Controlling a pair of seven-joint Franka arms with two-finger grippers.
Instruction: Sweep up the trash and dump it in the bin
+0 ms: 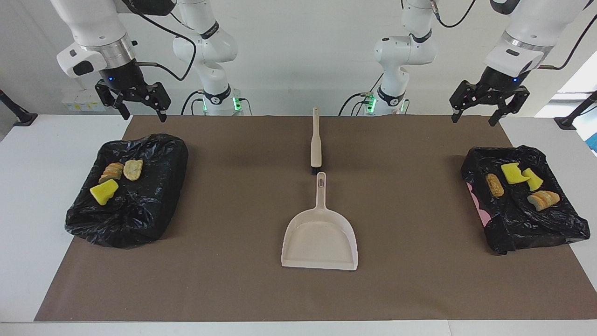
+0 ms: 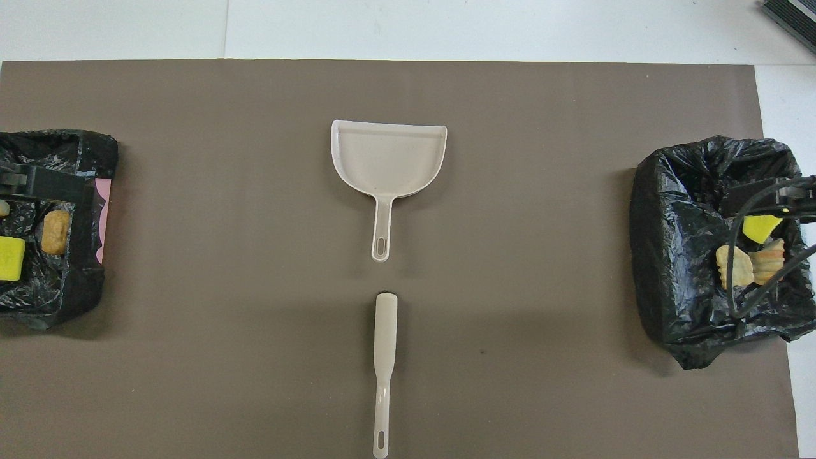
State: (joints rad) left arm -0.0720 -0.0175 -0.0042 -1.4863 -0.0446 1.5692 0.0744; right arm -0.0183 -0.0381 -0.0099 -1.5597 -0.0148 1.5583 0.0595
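Apparently the task is nearly finished, judging from how things are lying now. All seven pieces of trash are sitting inside the two black-lined bins: three pieces (image 1: 114, 179) in the bin (image 1: 140, 219) at the right arm's end of the tabletop (image 1: 28, 196), and four pieces (image 1: 517, 183) in the bin (image 1: 531, 233) at the left arm's end. No scrap is showing on the brown mat (image 1: 419, 280). The beige dustpan (image 1: 320, 238) is lying empty in the middle of the mat, and the brush (image 1: 315, 144) is lying just beside its handle, nearer to the robots, apart from it. Probably nothing is left to sweep.

The right gripper (image 1: 140, 108) is hanging in the air above its bin, with its jaws standing apart and holding nothing. The left gripper (image 1: 478, 112) is hanging likewise above its own bin, jaws apart and empty too. So each group of trash is lying below its gripper and well apart from the jaws, and neither gripper is touching the bins, the dustpan or the brush.
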